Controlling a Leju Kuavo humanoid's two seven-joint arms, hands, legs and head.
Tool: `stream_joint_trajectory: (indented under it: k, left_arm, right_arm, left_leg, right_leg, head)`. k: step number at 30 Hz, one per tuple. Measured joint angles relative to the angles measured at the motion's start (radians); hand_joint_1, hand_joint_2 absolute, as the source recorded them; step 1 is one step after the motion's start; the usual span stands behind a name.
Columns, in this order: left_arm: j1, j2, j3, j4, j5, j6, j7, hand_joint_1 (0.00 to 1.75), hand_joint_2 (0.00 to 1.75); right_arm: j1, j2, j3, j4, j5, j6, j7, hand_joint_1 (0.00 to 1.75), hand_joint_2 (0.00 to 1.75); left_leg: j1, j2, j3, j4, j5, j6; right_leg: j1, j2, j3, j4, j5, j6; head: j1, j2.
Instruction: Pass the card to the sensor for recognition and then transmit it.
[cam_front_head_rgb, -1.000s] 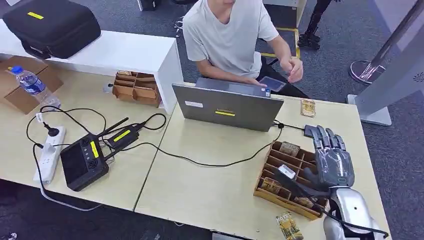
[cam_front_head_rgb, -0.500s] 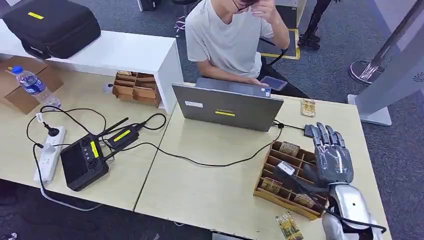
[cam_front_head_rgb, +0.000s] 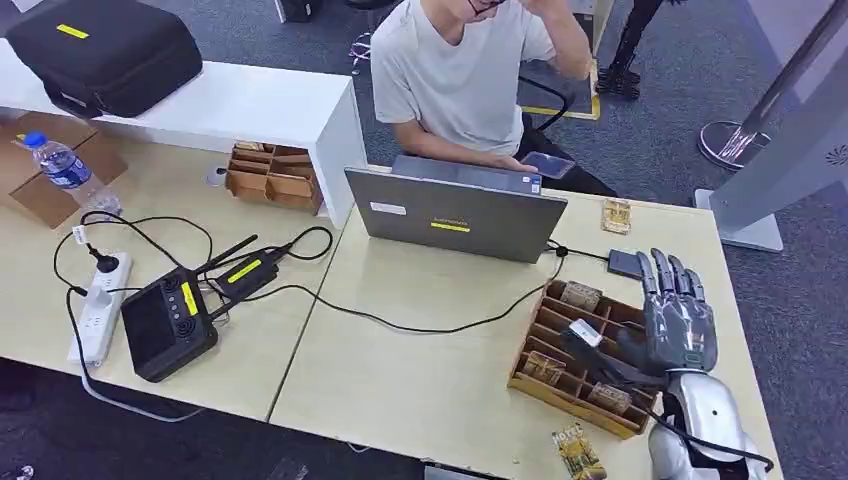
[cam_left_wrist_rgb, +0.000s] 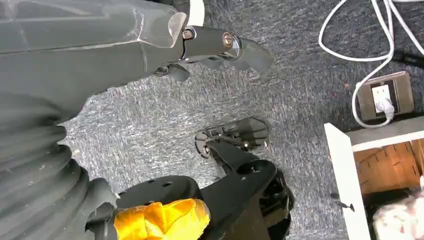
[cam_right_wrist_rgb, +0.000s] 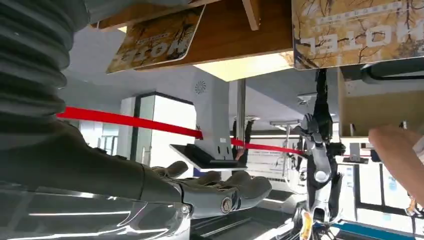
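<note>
My right hand (cam_front_head_rgb: 678, 318) hovers flat over the right end of the wooden compartment tray (cam_front_head_rgb: 552, 322), its fingers stretched out and holding nothing. Hotel cards lie in the tray at the far end (cam_front_head_rgb: 581, 296) and at the near edge (cam_front_head_rgb: 541, 367). In the right wrist view the straight fingers (cam_right_wrist_rgb: 220, 192) are bare, with two hotel cards (cam_right_wrist_rgb: 155, 40) beyond them. The small dark sensor (cam_front_head_rgb: 625, 263) lies on the table just past my fingertips, wired to the laptop (cam_front_head_rgb: 455, 212). My left hand (cam_left_wrist_rgb: 215, 45) hangs over carpet, holding nothing.
One loose card (cam_front_head_rgb: 577, 450) lies by the table's front edge and another (cam_front_head_rgb: 616, 215) at the far right. A person (cam_front_head_rgb: 455, 70) sits behind the laptop. A black cable (cam_front_head_rgb: 420, 325) crosses the table. A controller (cam_front_head_rgb: 165, 322), power strip and bottle sit at left.
My right hand has drifted a little to the right, uncovering the sensor. The person has lifted a hand to the head.
</note>
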Motion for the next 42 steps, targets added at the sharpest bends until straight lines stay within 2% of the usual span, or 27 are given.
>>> stream_joint_trajectory:
  k: [42]
  left_arm:
    - [0.001,0.008,0.001,0.0,0.009,0.006,0.003,0.0,1.75]
  right_arm:
    - [0.016,0.0,-0.037,0.001,0.019,-0.009,-0.003,0.0,1.75]
  left_leg:
    - [0.0,0.0,0.001,0.0,0.0,0.0]
  right_leg:
    - [0.0,0.0,0.001,0.0,0.0,0.0]
  head:
    - [0.0,0.0]
